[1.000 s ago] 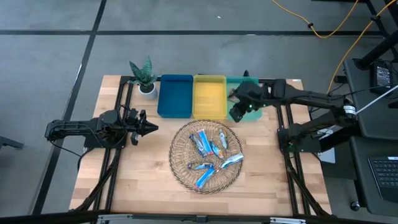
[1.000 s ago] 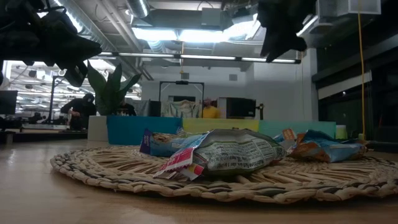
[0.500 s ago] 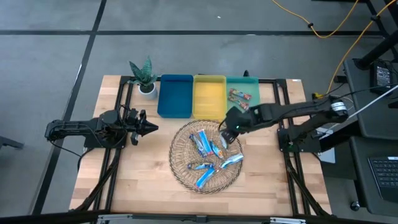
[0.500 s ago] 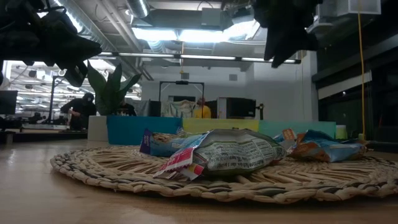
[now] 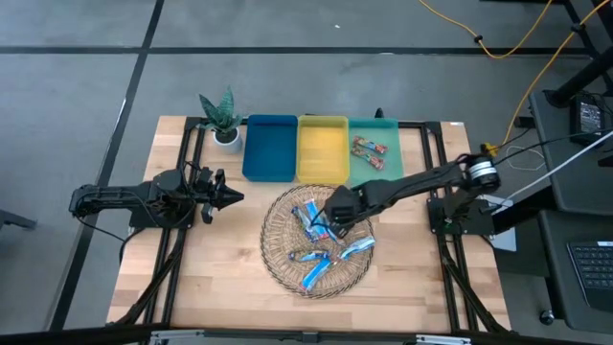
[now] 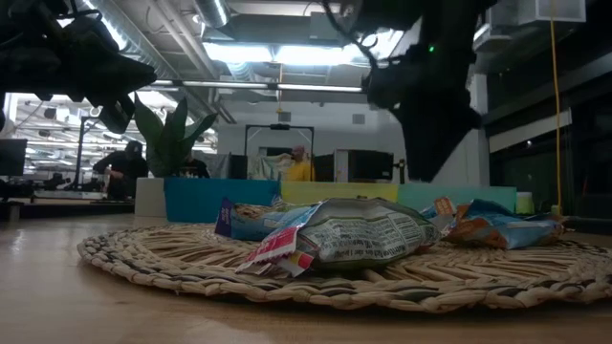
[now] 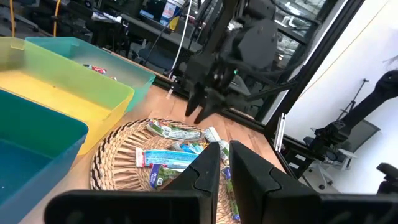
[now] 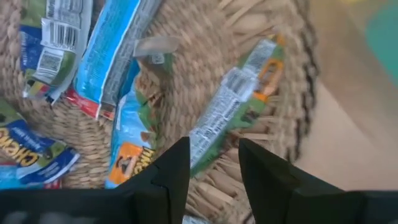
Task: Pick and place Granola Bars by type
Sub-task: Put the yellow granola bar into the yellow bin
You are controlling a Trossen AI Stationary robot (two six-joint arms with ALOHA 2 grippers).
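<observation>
Several shiny wrapped granola bars (image 5: 316,240), bright blue, silvery-blue and multicolour, lie in a heap in a round wicker basket (image 5: 280,261). Two brown-red bars (image 5: 369,150) lie flat in the green tray (image 5: 391,134). My right gripper (image 5: 328,220) hangs open just over the basket's far right part. In the right wrist view its fingers (image 8: 214,155) stand on either side of a green-and-orange bar (image 8: 239,99) without touching it. My left gripper (image 5: 228,196) waits shut near the table's left side, off the table top.
Blue tray (image 5: 269,146) and yellow tray (image 5: 323,149) stand beside the green one along the far edge, with a small potted plant (image 5: 222,117) to their left. Bare wood lies left, right and near of the basket. People show in the room behind (image 6: 298,167).
My right gripper has moved from over the green tray toward the table's near left, coming down low over the basket. With the arm gone from above it, the green tray's two bars now show. The left arm has kept still.
</observation>
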